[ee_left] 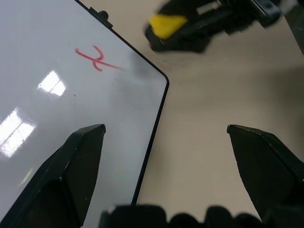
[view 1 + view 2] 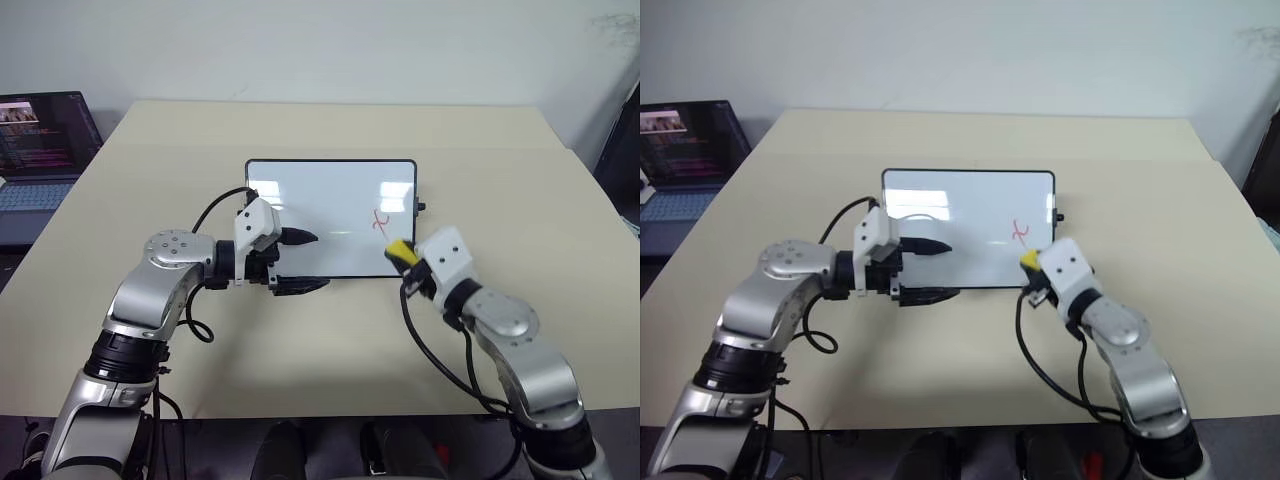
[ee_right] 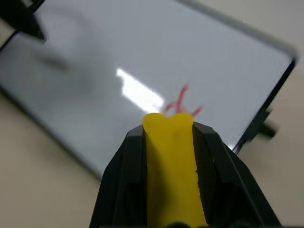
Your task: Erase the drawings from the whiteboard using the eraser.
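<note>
One drawing [image 2: 380, 221] left on whiteboard [image 2: 330, 200].

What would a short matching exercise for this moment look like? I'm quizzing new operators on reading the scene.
Things:
1. eraser
2. left gripper
3. red mark
4. laptop

States or places:
a. open, at the whiteboard's near edge
b. beyond the table's left edge
c. clamped in the right gripper
d. on the board's right part

Pairs: 1-c, 2-a, 3-d, 4-b

The glossy whiteboard [image 2: 320, 200] (light glints off it) lies on a matt table [image 2: 330, 130].
</note>
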Robot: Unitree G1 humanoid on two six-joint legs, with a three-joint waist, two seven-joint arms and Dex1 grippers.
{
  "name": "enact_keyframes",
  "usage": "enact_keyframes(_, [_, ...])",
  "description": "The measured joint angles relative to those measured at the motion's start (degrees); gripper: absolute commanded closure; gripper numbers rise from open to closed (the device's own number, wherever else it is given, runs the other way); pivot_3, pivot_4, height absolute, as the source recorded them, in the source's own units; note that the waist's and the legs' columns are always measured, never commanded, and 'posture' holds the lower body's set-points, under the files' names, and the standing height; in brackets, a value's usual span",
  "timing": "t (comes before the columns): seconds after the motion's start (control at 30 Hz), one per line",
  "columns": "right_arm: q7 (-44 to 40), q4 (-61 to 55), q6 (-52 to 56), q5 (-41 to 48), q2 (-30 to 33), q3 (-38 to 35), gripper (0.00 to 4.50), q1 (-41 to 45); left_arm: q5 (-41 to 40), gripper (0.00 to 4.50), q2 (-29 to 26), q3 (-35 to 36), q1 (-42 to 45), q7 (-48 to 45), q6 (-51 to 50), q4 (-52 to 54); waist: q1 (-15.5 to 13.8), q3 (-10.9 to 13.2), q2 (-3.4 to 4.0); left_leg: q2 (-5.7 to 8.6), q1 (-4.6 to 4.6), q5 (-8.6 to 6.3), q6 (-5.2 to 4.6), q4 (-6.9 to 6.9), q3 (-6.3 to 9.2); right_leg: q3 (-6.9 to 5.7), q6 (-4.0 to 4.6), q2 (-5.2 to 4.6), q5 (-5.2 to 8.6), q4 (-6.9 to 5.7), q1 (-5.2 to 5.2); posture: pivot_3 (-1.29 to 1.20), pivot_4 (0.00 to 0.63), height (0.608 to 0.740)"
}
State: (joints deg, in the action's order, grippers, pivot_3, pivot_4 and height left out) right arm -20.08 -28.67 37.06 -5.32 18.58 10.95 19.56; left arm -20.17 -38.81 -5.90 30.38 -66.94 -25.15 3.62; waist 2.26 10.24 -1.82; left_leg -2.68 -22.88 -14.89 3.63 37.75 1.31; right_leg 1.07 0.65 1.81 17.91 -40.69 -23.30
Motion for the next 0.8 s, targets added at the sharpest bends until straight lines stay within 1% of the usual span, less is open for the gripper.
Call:
enact_keyframes(0.1, [2.97, 8.13, -2.68, -2.48, -1.66, 0.53, 3.51, 6.41, 0.00, 0.00, -0.11, -0.02, -0.26, 0.03, 0.06, 0.02, -0.10, 0.00, 0.00, -0.02, -0.01, 0.00, 0.00, -0.01, 0.01, -0.01, 0.02, 0.00, -0.01, 0.00, -0.01, 0.00, 0.150, 0.740])
enact_keyframes(0.17, [3.92, 13.53, -4.22, -2.87, -2.64, 0.95, 3.51, 9.71, -0.01, 0.00, -0.13, -0.02, -0.29, 0.06, 0.06, 0.04, -0.22, 0.00, 0.00, -0.03, -0.02, 0.00, 0.00, -0.02, 0.00, -0.01, 0.27, 0.00, -0.15, 0.02, -0.01, 0.00, 0.150, 0.740])
enact_keyframes(0.3, [4.96, 21.83, -6.63, -4.45, -3.41, 1.71, 3.51, 12.79, -0.04, 0.00, -0.13, -0.02, -0.35, 0.18, 0.02, 0.16, -0.42, 0.01, 0.01, -0.02, -0.07, -0.01, 0.00, -0.02, -0.01, 0.00, 0.30, -0.02, -0.16, 0.09, -0.01, 0.00, 0.150, 0.740])
enact_keyframes(0.4, [2.44, 22.64, -6.74, -4.68, -2.22, 2.87, 3.51, 13.01, -0.06, 0.00, -0.22, 0.06, -0.71, 0.61, -0.34, 0.25, -0.45, 0.00, 0.00, -0.02, -0.06, -0.02, 0.00, -0.02, 0.00, 0.01, 0.30, -0.03, -0.17, 0.10, 0.00, 0.00, 0.150, 0.740])
enact_keyframes(0.6, [-6.37, 19.58, -2.07, -3.52, 1.08, 6.32, 3.51, 11.29, -0.08, 0.00, -0.22, 0.09, -1.60, 1.51, -0.56, 0.41, -0.43, -0.01, -0.01, -0.03, 0.08, -0.01, 0.00, 0.11, 0.03, -0.02, 0.26, -0.02, -0.14, -0.16, 0.05, 0.00, 0.150, 0.740])
enact_keyframes(0.7, [-5.57, 20.43, -3.00, -4.19, 1.03, 6.82, 3.51, 11.26, -0.11, 0.00, -0.22, 0.15, -1.73, 1.95, -0.58, 0.65, -0.39, -0.01, -0.01, -0.02, 0.14, 0.00, 0.00, 0.12, 0.02, -0.01, 0.11, -0.02, -0.07, -0.22, 0.06, 0.00, 0.150, 0.740])
enact_keyframes(0.8, [-0.18, 23.89, -6.13, -6.16, -0.46, 6.09, 3.51, 13.73, -0.13, 0.00, -0.23, 0.30, -2.30, 2.35, -0.59, 0.66, -0.24, 0.00, 0.00, -0.02, 0.17, 0.02, 0.00, 0.15, -0.01, 0.04, 0.14, -0.01, -0.10, -0.28, 0.07, 0.00, 0.150, 0.740])
